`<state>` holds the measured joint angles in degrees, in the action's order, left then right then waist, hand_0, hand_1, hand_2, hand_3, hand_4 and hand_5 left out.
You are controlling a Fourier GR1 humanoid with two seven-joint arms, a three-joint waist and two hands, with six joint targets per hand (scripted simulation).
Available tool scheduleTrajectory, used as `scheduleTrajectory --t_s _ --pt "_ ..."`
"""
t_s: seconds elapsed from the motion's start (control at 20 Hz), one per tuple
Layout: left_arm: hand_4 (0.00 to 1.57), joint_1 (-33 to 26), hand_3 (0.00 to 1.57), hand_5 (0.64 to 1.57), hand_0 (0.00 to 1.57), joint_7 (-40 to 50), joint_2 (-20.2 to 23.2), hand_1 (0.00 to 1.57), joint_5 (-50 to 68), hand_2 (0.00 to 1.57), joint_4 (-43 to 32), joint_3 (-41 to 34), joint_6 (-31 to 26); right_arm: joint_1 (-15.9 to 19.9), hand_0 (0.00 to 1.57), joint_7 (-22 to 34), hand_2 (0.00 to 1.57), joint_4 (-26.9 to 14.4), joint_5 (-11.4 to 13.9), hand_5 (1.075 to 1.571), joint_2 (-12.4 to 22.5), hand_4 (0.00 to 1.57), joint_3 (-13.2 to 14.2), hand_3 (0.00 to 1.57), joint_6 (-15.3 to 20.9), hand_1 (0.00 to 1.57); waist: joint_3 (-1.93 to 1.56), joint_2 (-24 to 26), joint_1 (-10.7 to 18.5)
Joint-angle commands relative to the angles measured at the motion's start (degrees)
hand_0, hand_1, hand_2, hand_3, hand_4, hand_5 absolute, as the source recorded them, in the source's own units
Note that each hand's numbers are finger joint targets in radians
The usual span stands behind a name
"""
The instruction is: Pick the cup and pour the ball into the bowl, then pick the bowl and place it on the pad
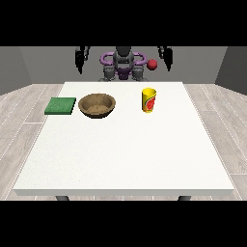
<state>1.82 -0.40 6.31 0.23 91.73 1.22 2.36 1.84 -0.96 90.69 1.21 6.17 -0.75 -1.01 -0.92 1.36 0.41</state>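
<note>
A yellow cup [149, 100] with a red mark stands upright on the white table [125, 154], right of the middle at the far side. A small red ball [152, 64] shows above the cup, between the robot's torso and the hand at the view's right and apart from the cup. A brown wooden bowl [97, 104] sits left of the cup. A green pad [61, 105] lies flat left of the bowl. The hand at the view's left [81, 58] and the hand at the view's right [167, 57] are both raised beside the torso, behind the table's far edge, with fingers hanging straight and holding nothing.
The robot's torso [123, 65] stands behind the far edge of the table. Bare tabletop stretches from the row of objects to the near edge. A wooden floor surrounds the table.
</note>
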Motion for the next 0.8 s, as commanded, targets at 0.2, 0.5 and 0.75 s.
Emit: scheduleTrajectory --t_s 0.2,0.5,0.75 --pt "0.0 0.4 0.0 1.535 0.0 6.3 2.7 0.0 0.6 0.0 4.8 -0.9 -0.5 1.2 0.0 5.7 0.0 5.5 -1.0 1.559 1.9 0.62 0.8 0.0 -0.4 0.0 0.68 14.3 0.1" --pt "0.0 3.0 0.0 1.532 0.0 22.2 -6.2 0.0 3.5 0.0 10.3 8.5 10.7 -2.3 0.0 13.6 0.0 8.1 -9.5 1.562 0.9 0.59 5.5 0.0 -0.8 0.0 0.89 13.5 -4.0" --pt "0.0 6.7 0.0 1.536 0.0 28.2 -4.3 0.0 3.4 0.0 18.6 5.6 9.7 -1.9 0.0 13.7 0.0 11.1 -12.6 1.562 3.1 0.53 9.8 0.0 -2.0 0.0 0.9 8.0 -2.0"
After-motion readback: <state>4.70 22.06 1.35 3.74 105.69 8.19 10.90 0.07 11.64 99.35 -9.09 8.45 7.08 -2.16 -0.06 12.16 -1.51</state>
